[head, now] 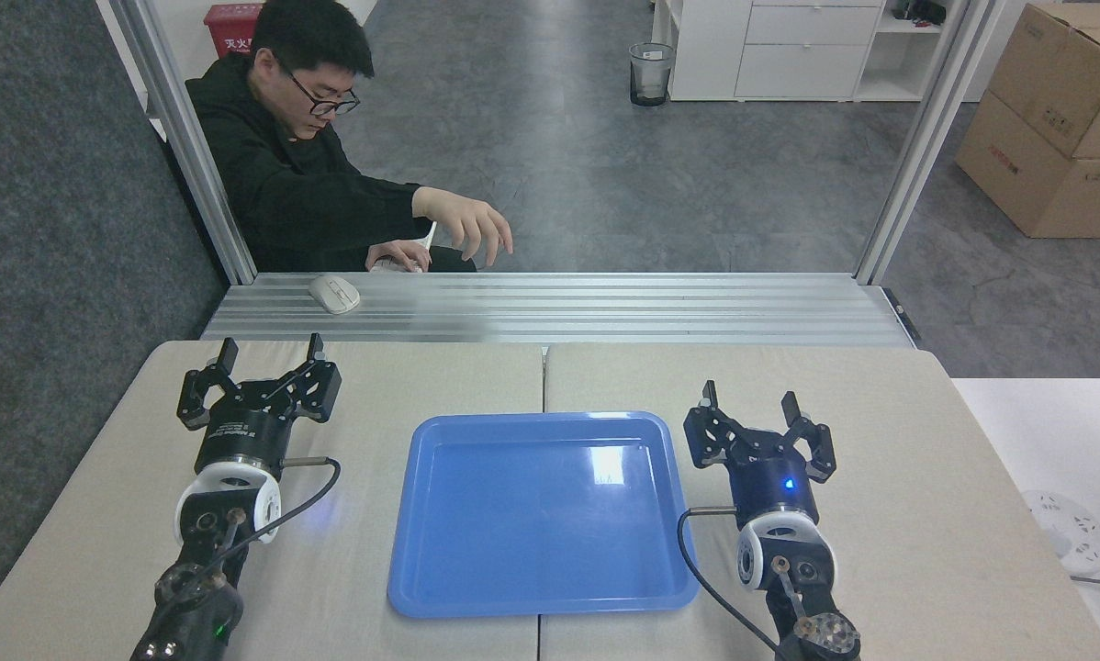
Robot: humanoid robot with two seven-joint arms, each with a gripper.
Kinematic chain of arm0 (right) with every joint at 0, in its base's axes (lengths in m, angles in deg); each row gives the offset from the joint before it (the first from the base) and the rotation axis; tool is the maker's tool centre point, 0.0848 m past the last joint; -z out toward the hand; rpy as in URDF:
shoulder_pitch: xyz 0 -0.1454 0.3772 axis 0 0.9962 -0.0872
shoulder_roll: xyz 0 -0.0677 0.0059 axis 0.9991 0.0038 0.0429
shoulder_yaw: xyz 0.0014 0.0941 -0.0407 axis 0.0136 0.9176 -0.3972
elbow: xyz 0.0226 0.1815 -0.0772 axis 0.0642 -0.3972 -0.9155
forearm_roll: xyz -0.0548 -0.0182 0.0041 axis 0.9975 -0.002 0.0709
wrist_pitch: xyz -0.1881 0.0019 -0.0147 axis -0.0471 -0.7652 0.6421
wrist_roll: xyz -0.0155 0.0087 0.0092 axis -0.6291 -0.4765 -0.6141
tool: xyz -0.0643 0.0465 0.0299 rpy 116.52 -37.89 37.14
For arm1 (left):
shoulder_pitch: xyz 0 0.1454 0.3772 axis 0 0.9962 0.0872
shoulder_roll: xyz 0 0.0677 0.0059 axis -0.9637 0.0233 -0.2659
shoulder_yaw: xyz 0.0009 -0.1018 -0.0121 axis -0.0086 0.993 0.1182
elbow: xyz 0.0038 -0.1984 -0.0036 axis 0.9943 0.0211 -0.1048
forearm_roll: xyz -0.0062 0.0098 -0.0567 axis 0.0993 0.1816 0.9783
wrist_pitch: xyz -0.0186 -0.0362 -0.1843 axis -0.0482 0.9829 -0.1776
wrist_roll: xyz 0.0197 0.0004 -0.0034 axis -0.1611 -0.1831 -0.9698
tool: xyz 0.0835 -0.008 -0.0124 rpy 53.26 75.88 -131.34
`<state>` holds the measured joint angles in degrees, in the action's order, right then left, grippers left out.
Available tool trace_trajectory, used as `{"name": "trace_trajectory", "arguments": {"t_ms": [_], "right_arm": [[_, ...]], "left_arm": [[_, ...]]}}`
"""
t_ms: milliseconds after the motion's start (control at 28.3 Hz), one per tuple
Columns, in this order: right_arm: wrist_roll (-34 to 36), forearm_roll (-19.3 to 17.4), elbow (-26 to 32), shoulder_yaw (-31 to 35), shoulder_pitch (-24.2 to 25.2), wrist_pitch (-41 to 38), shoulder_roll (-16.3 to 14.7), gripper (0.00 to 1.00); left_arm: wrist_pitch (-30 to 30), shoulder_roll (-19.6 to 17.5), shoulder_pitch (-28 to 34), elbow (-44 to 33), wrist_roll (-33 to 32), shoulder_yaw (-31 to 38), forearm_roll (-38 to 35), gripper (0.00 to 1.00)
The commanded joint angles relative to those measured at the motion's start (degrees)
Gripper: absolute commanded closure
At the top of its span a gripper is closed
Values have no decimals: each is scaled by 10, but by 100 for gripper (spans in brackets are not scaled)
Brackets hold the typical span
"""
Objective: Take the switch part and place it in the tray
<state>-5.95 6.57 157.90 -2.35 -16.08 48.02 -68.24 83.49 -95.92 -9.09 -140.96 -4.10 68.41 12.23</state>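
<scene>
Between my two arms, on the beige tabletop (pixel 421 376), lies the large shallow glossy blue plastic tray (pixel 440 514) with rounded corners and a raised rim, straddling the seam where the two table halves meet. I can see its whole floor, which carries only a bright reflection toward the far right. I cannot find the switch part anywhere in this view (not in the tray, not on the table, not in either gripper).

My left gripper (pixel 270 353) sits just left of the tray near its far corner, fingers spread wide apart with nothing between them. My right gripper (pixel 750 399) sits just right of the tray at about the same depth, its fingers likewise parted and holding nothing; a small blue light glows on its wrist.

Beyond the table runs a ribbed aluminium ledge (pixel 605 308), and on its left part rests a white computer mouse (pixel 334 294). A person in a black hooded top (pixel 284 174) sits past the ledge at far left, one hand (pixel 467 220) raised with fingers drooping, the other low just behind the ledge.
</scene>
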Motion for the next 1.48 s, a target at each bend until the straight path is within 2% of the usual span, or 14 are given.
{"name": "trace_trajectory", "arguments": {"t_ms": [0,388,741,1447], "right_arm": [[1,0,0,0,0,0,0,0],[1,0,0,1,0,0,0,0],[1,0,0,1,0,0,1,0],[2,-1,1,1,0,0,0,0]], "left_arm": [[0,0,6,12,0,-2,0,1],[4,0,17,12,0,-1,0,0],[33,2,18,9,-1,-1,1,0],[32,0,18,10,-1,0,1,0]]}}
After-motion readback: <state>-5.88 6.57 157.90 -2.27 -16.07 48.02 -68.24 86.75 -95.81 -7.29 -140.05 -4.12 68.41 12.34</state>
